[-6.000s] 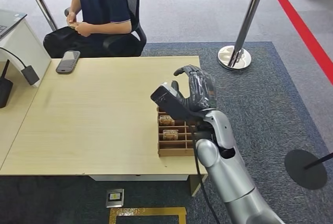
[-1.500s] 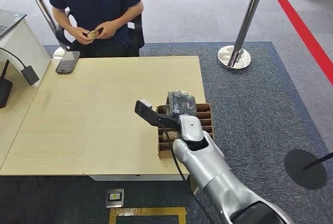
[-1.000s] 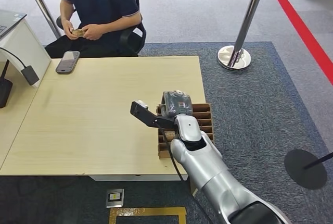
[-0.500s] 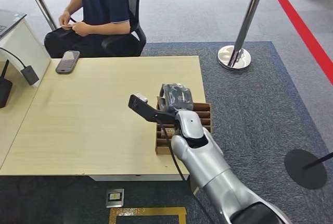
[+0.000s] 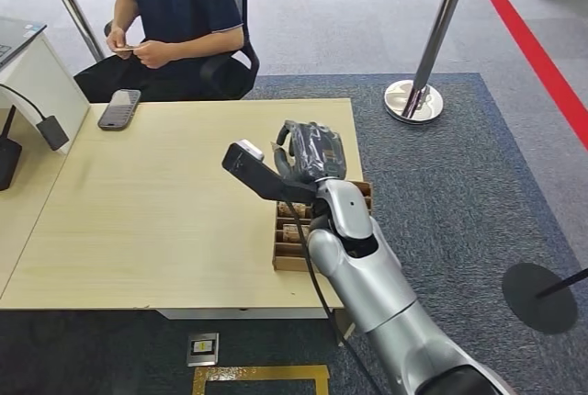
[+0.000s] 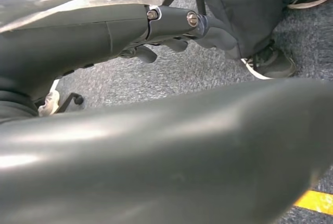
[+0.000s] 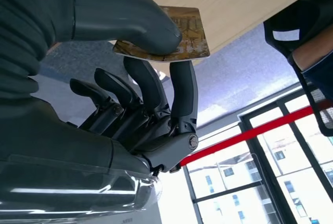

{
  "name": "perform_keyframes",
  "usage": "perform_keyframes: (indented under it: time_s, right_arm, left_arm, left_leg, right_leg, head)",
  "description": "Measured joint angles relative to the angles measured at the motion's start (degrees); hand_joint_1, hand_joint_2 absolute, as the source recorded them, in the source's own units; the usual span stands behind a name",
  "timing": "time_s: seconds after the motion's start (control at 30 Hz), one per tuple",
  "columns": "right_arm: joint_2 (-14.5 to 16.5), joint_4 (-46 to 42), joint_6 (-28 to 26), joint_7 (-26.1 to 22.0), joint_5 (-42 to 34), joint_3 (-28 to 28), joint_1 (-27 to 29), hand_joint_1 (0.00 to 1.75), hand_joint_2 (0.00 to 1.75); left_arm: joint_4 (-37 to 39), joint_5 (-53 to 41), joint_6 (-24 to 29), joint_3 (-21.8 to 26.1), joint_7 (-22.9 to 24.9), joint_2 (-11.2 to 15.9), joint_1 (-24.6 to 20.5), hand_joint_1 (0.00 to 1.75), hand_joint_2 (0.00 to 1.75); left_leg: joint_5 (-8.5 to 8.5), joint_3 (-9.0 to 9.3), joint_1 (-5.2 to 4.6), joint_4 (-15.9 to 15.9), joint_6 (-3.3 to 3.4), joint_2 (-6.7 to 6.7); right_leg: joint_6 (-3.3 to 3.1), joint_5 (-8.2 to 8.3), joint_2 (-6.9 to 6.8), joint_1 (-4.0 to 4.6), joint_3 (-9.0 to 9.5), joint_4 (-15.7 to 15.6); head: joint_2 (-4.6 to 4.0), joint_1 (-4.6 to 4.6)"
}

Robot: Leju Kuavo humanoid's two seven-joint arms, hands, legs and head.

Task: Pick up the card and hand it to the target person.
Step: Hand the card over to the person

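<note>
Person (image 5: 174,9) sits at the table's (image 5: 159,202) far left side, looking down at something held. Rightward, the right hand (image 5: 312,152) hovers above the card box (image 5: 288,248), thumb and a finger pinching the card (image 7: 173,39) near one edge. Such a thin grip could let it slip if the arm swings fast.
</note>
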Motion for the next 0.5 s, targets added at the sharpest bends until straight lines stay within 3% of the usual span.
perform_keyframes:
  time_s: [0.27,0.5]
  right_arm:
    - [0.2,-0.9,-1.0,-1.7,1.3,0.3,-2.7,1.72,1.75]
    - [2.6,6.0,-1.6,-2.1,4.0,2.5,-7.7,1.72,1.75]
  left_arm:
    - [0.0,-1.2,-0.6,-0.1,1.1,0.0,-0.7,0.00,0.00]
    - [0.0,-1.0,-0.7,-0.1,1.1,0.0,-1.5,0.00,0.00]
  left_leg:
    - [0.00,0.00,0.00,0.0,0.00,0.00]
    - [0.00,-0.01,0.02,0.0,0.00,0.00]
  right_leg:
    - [0.00,0.01,0.00,0.00,0.01,0.0]
    - [-0.01,0.00,0.00,0.00,0.00,0.0]
  head:
    - [0.00,0.01]
    - [0.00,0.00]
